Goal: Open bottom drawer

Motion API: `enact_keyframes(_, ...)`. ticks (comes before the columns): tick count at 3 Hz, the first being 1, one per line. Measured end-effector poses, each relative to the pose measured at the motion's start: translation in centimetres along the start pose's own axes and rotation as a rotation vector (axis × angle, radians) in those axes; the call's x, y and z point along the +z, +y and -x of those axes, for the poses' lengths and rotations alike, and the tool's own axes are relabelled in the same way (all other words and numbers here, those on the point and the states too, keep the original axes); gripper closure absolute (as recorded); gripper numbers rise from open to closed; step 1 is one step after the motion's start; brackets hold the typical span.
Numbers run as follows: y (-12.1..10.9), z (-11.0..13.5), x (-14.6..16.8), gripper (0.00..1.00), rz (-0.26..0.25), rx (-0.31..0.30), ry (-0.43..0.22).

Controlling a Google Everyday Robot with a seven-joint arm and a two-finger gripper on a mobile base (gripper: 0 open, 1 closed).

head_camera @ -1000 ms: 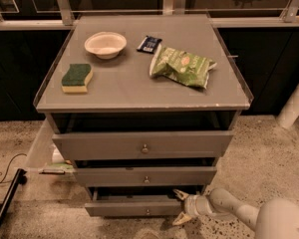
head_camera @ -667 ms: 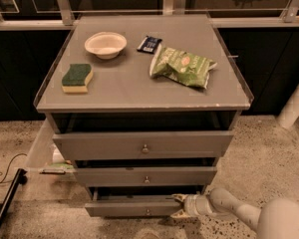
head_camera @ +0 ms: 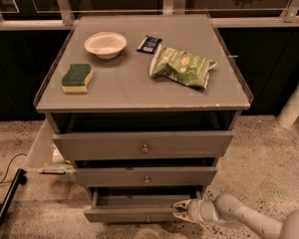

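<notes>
The closed claw (head_camera: 178, 209) sat at the right end of the bottom drawer (head_camera: 134, 214), which ran toward nine o'clock.

Lab: end effector (head_camera: 181, 209) beside bottom drawer (head_camera: 134, 214)

- The bottom drawer (head_camera: 134, 214) is sliding further out from under the middle drawer (head_camera: 145, 176), and its slim front panel is sitting lower in the view than a second ago.
- A wider strip of its plain grey inside is showing behind the front panel, where only a narrow band was showing before.
- The gripper (head_camera: 181, 209), at the right end of that front panel, is drawing back with the drawer and sitting slightly lower than before.
- The pale arm (head_camera: 239, 218) behind it is dropping a little too.
</notes>
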State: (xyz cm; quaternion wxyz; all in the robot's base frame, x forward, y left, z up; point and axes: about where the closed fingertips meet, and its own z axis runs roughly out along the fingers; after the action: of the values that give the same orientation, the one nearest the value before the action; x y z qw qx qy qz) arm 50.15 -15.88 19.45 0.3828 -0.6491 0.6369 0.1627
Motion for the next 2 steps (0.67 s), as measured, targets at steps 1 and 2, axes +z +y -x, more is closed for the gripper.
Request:
enact_keyframes(1, 2.75, 0.23, -1.70, 1.00, -0.011, 0.014, -0.015)
enact_keyframes(2, 3.02, 0.16, -1.81, 0.81, -0.012, 0.019, -0.016)
